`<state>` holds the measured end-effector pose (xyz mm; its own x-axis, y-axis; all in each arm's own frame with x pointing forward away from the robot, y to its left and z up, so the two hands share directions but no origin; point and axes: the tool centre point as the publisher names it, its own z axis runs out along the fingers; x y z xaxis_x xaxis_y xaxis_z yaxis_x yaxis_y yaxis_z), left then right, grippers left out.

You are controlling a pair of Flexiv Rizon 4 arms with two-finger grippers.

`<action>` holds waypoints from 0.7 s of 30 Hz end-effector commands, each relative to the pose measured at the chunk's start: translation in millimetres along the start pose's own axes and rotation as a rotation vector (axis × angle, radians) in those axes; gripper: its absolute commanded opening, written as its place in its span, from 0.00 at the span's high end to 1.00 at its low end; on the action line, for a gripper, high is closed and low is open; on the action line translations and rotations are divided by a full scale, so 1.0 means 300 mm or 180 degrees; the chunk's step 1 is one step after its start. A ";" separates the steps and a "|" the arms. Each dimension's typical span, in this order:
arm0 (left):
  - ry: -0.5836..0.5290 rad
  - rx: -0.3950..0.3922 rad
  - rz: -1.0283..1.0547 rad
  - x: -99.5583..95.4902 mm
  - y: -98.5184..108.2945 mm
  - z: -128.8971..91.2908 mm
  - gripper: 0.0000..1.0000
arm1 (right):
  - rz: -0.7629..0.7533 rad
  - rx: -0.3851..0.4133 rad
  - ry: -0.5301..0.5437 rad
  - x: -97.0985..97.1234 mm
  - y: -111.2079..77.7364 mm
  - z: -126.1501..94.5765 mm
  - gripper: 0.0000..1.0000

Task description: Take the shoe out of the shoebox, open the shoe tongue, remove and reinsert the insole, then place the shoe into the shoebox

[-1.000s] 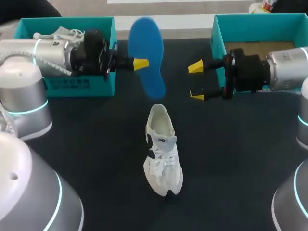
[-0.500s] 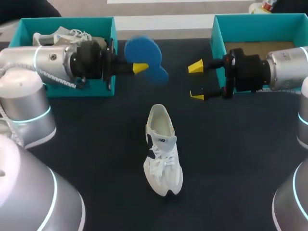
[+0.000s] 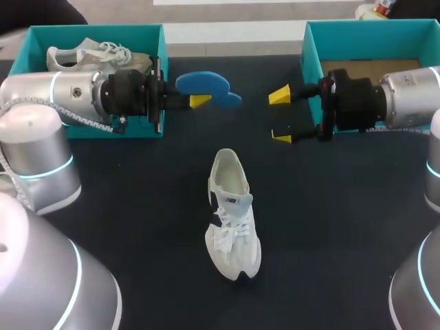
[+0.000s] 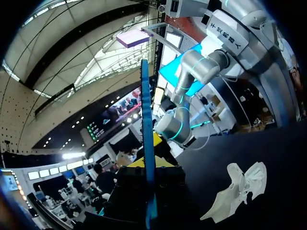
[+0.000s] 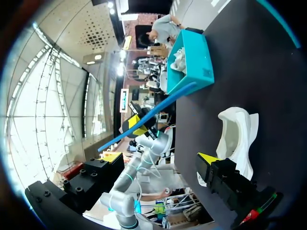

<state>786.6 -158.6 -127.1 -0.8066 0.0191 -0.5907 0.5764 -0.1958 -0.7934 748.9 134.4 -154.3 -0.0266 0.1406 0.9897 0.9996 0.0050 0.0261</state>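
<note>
A white shoe (image 3: 232, 213) stands alone on the black table, heel toward the far side, laces tied. My left gripper (image 3: 199, 101) is shut on a blue insole (image 3: 204, 84), holding it above the table, tilted steeply. In the left wrist view the insole (image 4: 145, 139) runs edge-on between the fingers of the left gripper (image 4: 146, 165), with the shoe (image 4: 237, 189) off to the side below. My right gripper (image 3: 280, 115) is open and holds nothing, facing the insole from the right. In the right wrist view the right gripper (image 5: 157, 158) is open, with the insole (image 5: 148, 116) and the shoe (image 5: 235, 139) ahead.
A teal shoebox (image 3: 96, 29) at the far left holds a second light-coloured shoe (image 3: 89, 51). Another teal shoebox (image 3: 371, 26) at the far right shows a bare cardboard bottom. My left arm lies across the left box's front.
The left wrist has rotated, turning the insole from broad face toward the head view to steeply tilted, and it sits a little lower. The right arm and the shoe have not moved.
</note>
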 end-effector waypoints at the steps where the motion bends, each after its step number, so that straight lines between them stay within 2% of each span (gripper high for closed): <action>1: 0.0005 0.0004 0.0003 0.000 0.004 0.003 1.00 | -0.0001 -0.0007 -0.0001 -0.003 0.000 0.007 0.00; 5: 0.0250 -0.0181 0.0769 -0.005 0.014 -0.003 1.00 | -0.0001 -0.0007 -0.0001 -0.003 0.000 0.007 0.00; 7: 0.0296 -0.0177 0.1056 0.000 0.020 -0.003 1.00 | -0.0001 -0.0007 -0.0001 -0.003 0.000 0.007 0.00; 21: 0.0811 -0.0328 0.2394 0.061 0.070 -0.021 1.00 | -0.0001 -0.0007 -0.0001 -0.003 0.000 0.007 0.00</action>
<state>782.4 -156.4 -156.5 -0.3161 0.1074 -0.9426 0.9317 -0.1520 -0.3298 749.4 134.9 -154.7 -0.0265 0.1394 0.9899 0.9996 0.0051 0.0260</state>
